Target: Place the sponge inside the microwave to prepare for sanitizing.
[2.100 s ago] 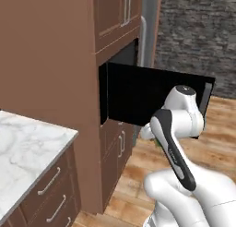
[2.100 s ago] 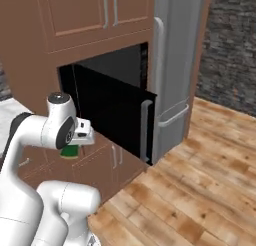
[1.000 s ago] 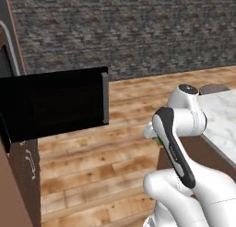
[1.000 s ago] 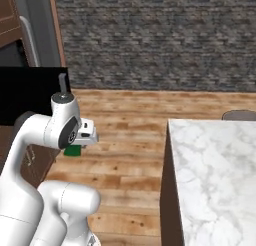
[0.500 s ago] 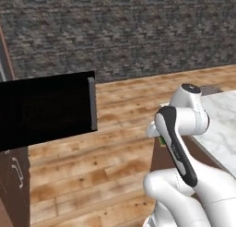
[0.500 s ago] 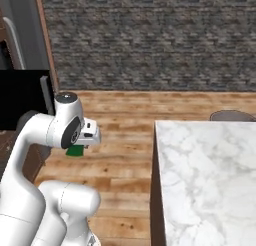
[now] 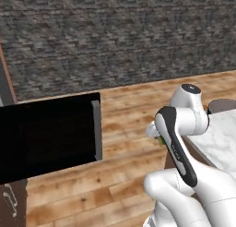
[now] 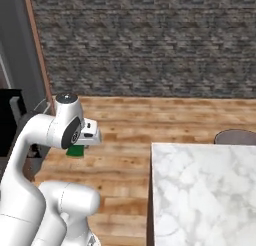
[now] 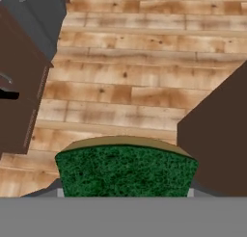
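The sponge [image 9: 125, 169] fills the lower middle of the hand view, green face up with a thin yellow edge behind it. My gripper [image 8: 77, 147] is shut on the sponge [image 8: 76, 151], held above the wood floor in front of the arm; a green sliver of the sponge [image 7: 160, 140] peeks out beside the wrist. The microwave's open black door [image 7: 46, 134] with its grey handle [image 7: 97, 129] juts in from the left. A slice of that door [image 8: 9, 122] sits at the left edge of the right base view. The microwave's inside is out of view.
A marble counter [image 8: 200, 190] lies to my right, with a dark round seat [image 8: 235, 136] behind it. Brown cabinet fronts [image 9: 19, 86] and the counter's dark side [image 9: 217, 144] flank the floor below the hand. A stone wall [image 7: 115, 37] closes the back.
The whole picture has shifted, so the camera moved with the base: the door sits further left in the right base view and the counter has slid left. The sponge stays in the gripper.
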Controlling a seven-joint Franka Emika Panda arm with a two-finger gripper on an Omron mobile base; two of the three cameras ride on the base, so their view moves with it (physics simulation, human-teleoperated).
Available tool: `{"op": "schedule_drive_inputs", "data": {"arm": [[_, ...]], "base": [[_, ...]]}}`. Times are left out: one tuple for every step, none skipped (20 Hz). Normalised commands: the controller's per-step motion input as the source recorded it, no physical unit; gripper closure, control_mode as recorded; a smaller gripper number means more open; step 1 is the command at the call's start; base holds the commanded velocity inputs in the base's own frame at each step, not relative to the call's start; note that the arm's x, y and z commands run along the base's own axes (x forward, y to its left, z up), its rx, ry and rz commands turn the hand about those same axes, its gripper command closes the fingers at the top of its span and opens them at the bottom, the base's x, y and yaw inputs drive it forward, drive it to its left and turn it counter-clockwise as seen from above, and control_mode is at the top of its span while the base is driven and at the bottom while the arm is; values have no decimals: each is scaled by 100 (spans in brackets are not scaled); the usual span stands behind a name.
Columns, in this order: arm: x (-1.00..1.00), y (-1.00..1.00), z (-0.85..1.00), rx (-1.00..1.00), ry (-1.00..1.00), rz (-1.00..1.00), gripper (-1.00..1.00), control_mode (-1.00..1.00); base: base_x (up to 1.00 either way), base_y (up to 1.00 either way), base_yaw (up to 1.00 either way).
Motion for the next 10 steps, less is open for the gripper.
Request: {"op": "schedule_drive_inputs", "data": {"arm": [[0, 0, 0, 0, 0, 0, 100, 100], [0, 0, 0, 0, 0, 0, 100, 100], [0, 0, 0, 0, 0, 0, 100, 100], [0, 0, 0, 0, 0, 0, 100, 100], [0, 0, 0, 0, 0, 0, 100, 100], [0, 0, 0, 0, 0, 0, 100, 100], [0, 0, 0, 0, 0, 0, 100, 100], [0, 0, 0, 0, 0, 0, 100, 100], [0, 0, 0, 0, 0, 0, 100, 100], [0, 0, 0, 0, 0, 0, 100, 100]], "base": [[62, -22, 8], [59, -22, 11], [59, -22, 14], [62, -31, 18], [59, -29, 22], [63, -26, 23], [66, -24, 23], [66, -24, 23], [69, -20, 24], [69, -19, 25]]}}
